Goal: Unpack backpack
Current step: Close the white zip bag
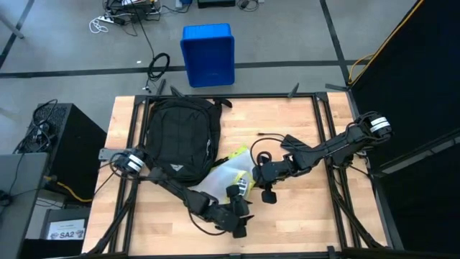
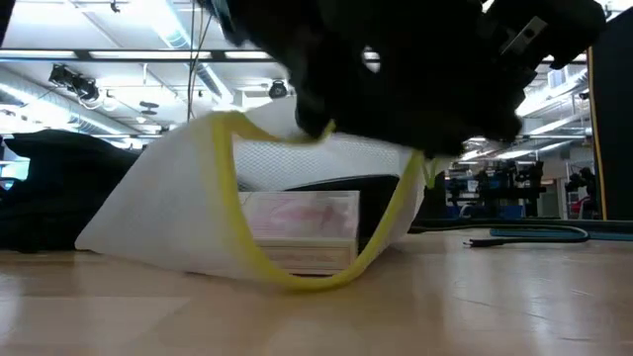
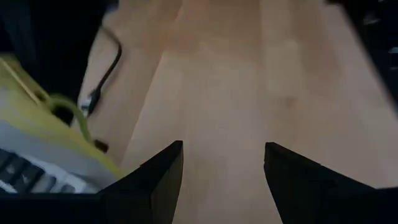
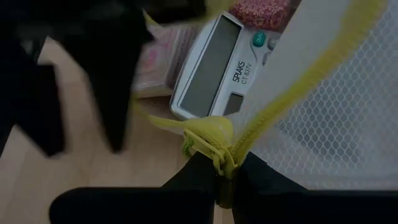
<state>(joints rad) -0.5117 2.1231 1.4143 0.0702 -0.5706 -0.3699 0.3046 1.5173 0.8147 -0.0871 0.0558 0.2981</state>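
Note:
The black backpack (image 1: 178,137) lies flat on the table's far left part. Beside it, toward the middle, sits a white mesh pouch (image 1: 224,176) with yellow zip trim (image 2: 229,198). Its mouth gapes toward the low camera. Inside are a grey calculator (image 4: 214,65) and a pink pack (image 2: 297,220). My right gripper (image 4: 217,167) is shut on the pouch's yellow trim at the pouch's right side (image 1: 253,175). My left gripper (image 3: 224,149) is open over bare wood just near of the pouch (image 1: 236,196), which shows at one side of its view. My right gripper pinches the yellow zip trim (image 4: 219,148) of the pouch between its two fingers, where the trim bunches at the mouth's edge. It comes from the table's right. That edge is held up off the table, while the pouch's bottom (image 2: 297,277) rests on the wood.
A blue plastic bin (image 1: 208,54) stands on the floor beyond the far edge. A thin black cable (image 1: 267,137) lies on the table far of the grippers. Bare wood stretches over the near right part (image 1: 309,216). Metal frame rails (image 1: 327,144) run along both sides.

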